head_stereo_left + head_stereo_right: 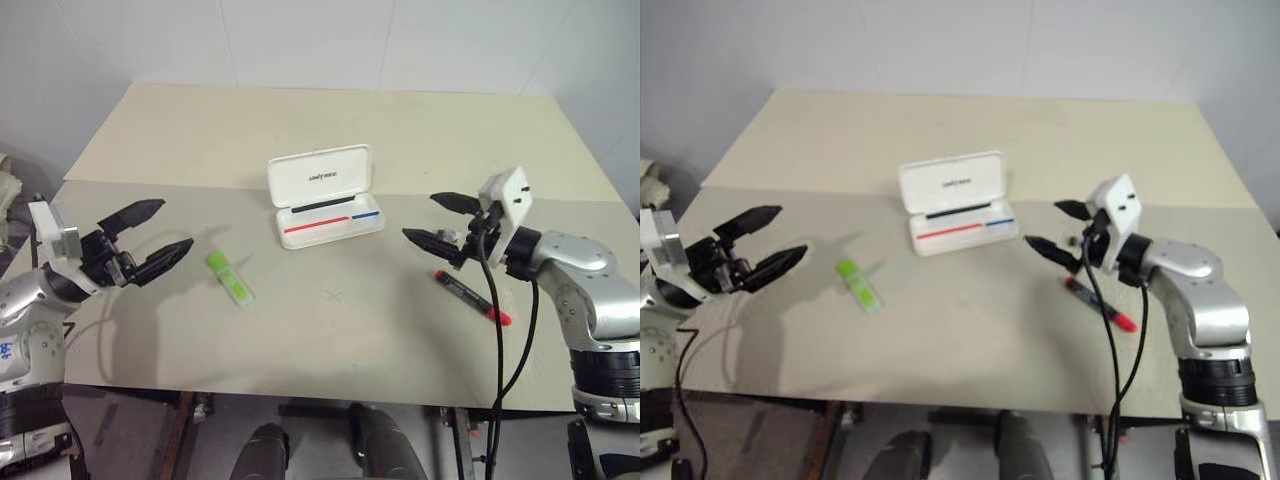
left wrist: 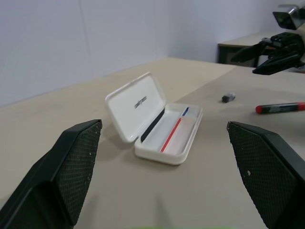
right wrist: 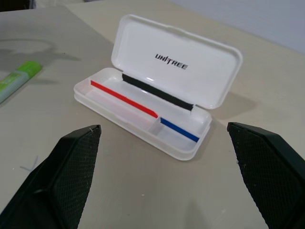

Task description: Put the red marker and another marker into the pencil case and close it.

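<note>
In the left eye view the white pencil case (image 1: 325, 200) sits open near the middle of the desk (image 1: 330, 130), lid raised, with nothing in its tray but a red and a blue stripe. The lime-green marker (image 1: 230, 277) lies flat to its left, near the left end effector (image 1: 150, 232), whose fingers are spread wide and carry nothing. The red marker (image 1: 472, 296) lies at a slant on the right, just below the right end effector (image 1: 440, 220), also spread wide and empty. In the right eye view the layout is the same. In the left wrist view the case's hinge line faces away, and a small dark bit (image 2: 228, 97) rests on the desk near the red marker. In the right wrist view the tray shows a divider between its compartments, both empty. Both markers look light, stiff and smooth, likely to roll or slip; a hold across the mid-body seems safest. The case looks light and may slide when its lid is pushed.
</note>
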{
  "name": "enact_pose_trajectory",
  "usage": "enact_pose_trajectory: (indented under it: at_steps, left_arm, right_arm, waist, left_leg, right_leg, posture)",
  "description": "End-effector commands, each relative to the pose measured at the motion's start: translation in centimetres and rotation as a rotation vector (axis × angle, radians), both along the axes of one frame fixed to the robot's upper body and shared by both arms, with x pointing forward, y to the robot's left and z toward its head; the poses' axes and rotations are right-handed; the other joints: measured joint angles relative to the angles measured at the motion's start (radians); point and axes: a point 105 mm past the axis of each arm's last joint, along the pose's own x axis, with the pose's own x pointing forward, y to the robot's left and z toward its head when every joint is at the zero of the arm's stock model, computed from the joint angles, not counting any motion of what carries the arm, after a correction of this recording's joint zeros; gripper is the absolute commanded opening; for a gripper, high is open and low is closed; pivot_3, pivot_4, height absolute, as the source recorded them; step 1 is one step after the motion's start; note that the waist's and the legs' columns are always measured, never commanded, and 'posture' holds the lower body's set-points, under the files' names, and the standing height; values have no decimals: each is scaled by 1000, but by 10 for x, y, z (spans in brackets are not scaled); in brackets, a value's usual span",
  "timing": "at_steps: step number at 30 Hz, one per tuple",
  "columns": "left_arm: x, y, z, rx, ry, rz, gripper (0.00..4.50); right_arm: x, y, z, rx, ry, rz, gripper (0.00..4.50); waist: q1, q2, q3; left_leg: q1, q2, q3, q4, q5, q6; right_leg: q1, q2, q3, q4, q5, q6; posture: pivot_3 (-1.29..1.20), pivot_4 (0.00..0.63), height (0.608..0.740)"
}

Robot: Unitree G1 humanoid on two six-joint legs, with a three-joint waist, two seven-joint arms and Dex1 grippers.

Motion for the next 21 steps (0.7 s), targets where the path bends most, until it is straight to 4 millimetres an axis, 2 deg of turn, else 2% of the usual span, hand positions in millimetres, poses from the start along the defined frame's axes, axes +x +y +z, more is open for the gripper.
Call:
enact_pose_trajectory:
  at_steps: [1, 5, 11, 15, 21]
  left_arm:
    - [3, -4, 5, 17, -9, -34, 4479]
    - [8, -16, 2, 12, 0, -73, 4479]
    - [19, -38, 8, 29, -10, -153, 4479]
    - [33, -55, -1, 59, 33, -218, 4479]
    - [55, -79, -10, 95, 76, -300, 4479]
  right_arm:
    - [-11, -1, 12, 34, -51, -13, 4500]
    - [-17, -3, 3, 48, -32, -33, 4500]
    - [-26, 7, 7, 74, -31, -13, 4500]
    - [-28, 7, 7, 54, -55, -8, 4500]
    - [-54, 9, 1, -5, -47, 27, 4500]
  waist:
    - [0, 0, 0]
    - [1, 0, 0]
    - [2, 0, 0]
    - [2, 0, 0]
    - [7, -1, 1]
  left_leg:
    - [0, 0, 0, 0, 0, 0]
    - [0, 0, 0, -2, 0, 0]
    - [0, 0, 0, -2, 0, 0]
    - [0, 0, 0, -2, 0, 0]
    - [-1, -1, 0, -3, 0, 0]
  right_leg:
    - [0, 0, 0, 0, 0, 0]
    - [0, 0, 0, -2, 0, 0]
    - [0, 0, 0, -2, 1, 1]
    - [0, 0, 0, -2, 1, 1]
    - [0, 0, 0, -4, 1, 2]
  posture:
    - [0, 150, 740]
    - [0, 150, 740]
    - [0, 150, 740]
    - [0, 150, 740]
    - [0, 150, 740]
